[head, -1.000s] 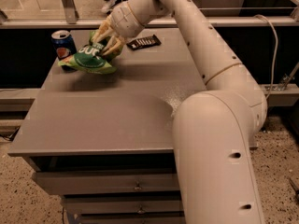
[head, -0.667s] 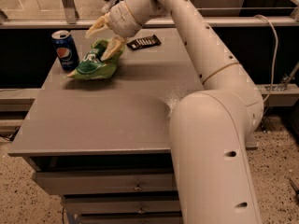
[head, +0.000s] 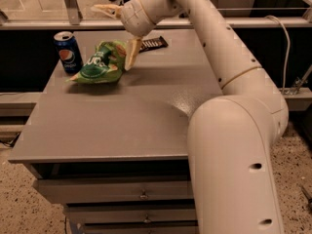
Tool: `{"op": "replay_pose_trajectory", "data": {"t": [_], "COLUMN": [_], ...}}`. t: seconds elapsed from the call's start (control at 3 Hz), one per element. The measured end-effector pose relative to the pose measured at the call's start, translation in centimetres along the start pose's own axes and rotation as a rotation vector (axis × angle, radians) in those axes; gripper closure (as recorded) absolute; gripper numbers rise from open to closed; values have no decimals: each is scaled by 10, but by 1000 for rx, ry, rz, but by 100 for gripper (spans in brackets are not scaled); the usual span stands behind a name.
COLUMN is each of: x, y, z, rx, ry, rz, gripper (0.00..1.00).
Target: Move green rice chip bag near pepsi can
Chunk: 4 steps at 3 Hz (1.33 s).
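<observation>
Table (head: 122, 130): pepsi can (head: 67, 50) stands upright at the far left corner. Rice chip bag (head: 100, 62) lies just right of the can, close but apart. Flat wrapper (head: 151, 44) lies behind and right of the bag, near the far edge. Hand (head: 112, 37) hangs over the bag's right end, fingers spread, lower finger (head: 131, 52) just beside the bag. Drawers (head: 117, 196) sit under the table front.

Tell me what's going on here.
A one-armed robot is working at a grey table. The green bag lies on the table close beside the Pepsi can. The gripper hovers open at the bag's far edge from the can, holding nothing. A dark wrapper lies behind it.
</observation>
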<state>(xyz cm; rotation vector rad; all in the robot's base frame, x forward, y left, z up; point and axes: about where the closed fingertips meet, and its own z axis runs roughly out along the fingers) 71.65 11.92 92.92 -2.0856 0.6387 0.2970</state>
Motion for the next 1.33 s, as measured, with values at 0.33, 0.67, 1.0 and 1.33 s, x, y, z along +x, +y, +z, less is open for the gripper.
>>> {"op": "replay_pose_trajectory", "data": {"t": [0.33,0.67,1.0,1.33], "x": [0,-9,-18,1], "y": [5,15,33,49], "z": [-41,-92,-147,-162], "rx": [62,155,294,348], "ry": [67,153,232,282], "rz": [87,198,334,378], "gripper": [0,0,0,0]}}
